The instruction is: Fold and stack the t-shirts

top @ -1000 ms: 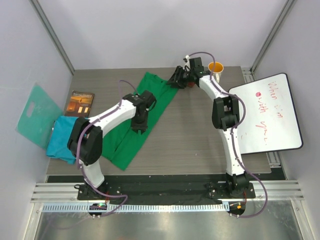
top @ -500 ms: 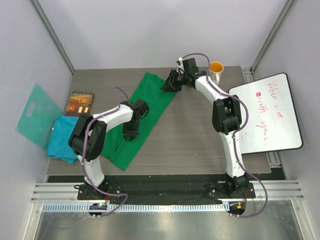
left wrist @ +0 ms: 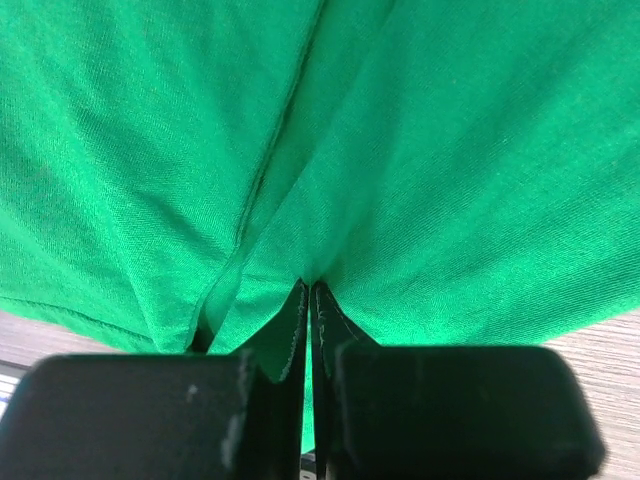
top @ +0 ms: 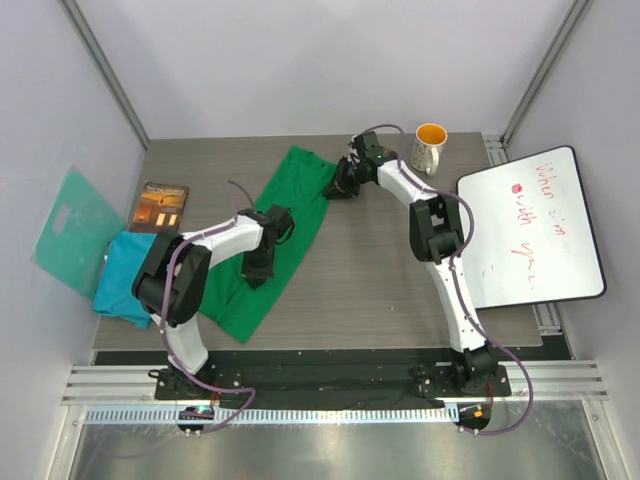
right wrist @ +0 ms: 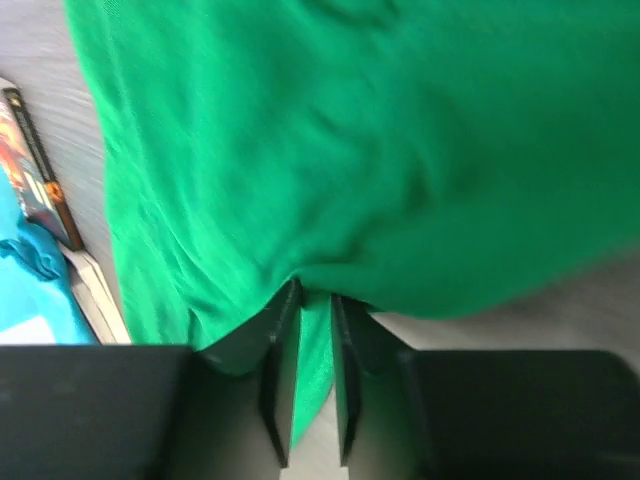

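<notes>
**Green t-shirt pinched in one place, right fingers closing on another**

The teal t-shirt [top: 120, 278] lay bunched at the table's [top: 380, 290] left edge. The green t-shirt [top: 295, 205] stretched as a long strip, its long axis running from near left to far right. My left fingers [top: 257, 272] were together on a fold near its middle; my right fingers [top: 338, 187] were still closing on its far right edge.

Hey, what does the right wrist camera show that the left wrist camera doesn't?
Only the right wrist view: the right tool with cloth between its fingers, plus a book and the teal-blue t-shirt at the left edge. Only the left wrist view: the left tool, shut on a pinched fold of cloth. Both: the green t-shirt filling most of the picture, with slivers of table beside it.
</notes>
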Available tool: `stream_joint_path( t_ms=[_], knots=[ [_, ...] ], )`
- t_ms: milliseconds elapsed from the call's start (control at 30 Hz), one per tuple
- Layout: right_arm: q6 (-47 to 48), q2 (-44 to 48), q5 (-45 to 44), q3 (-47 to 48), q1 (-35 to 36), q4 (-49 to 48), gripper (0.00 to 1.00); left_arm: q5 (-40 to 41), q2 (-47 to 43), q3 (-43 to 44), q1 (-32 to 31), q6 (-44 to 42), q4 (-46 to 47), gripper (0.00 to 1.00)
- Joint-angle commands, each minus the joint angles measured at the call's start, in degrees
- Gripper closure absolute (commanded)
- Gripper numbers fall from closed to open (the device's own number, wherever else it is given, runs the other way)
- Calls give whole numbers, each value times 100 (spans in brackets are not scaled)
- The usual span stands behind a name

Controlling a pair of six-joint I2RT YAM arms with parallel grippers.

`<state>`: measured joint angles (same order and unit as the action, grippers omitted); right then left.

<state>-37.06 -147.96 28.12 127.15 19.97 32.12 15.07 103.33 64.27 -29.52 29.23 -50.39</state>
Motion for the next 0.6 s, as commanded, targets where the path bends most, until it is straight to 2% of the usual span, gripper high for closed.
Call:
stream_joint_path(
  t_ms=[0, 100, 367, 467, 567],
  knots=[
    [-108, -680, -386, 705, 209, 181, 83, -390, -111, -160, 34, -58, 38, 100],
    [-109, -795, -474, 899, 262, 172, 89, -592, -137, -108, 8, -76, 47, 100],
    [-284, -1042, -439, 1022, 148, -56, 89, -856, 433, 270, -528, 3, -15, 100],
    [-372, -1112, -413, 1048, 34, -232, 87, -1067, 828, 586, -774, 65, 56, 100],
    [-504, -1313, -272, 1346, -177, -276, 86, -1287, 1381, 1339, -950, 117, 65, 100]
  ],
)
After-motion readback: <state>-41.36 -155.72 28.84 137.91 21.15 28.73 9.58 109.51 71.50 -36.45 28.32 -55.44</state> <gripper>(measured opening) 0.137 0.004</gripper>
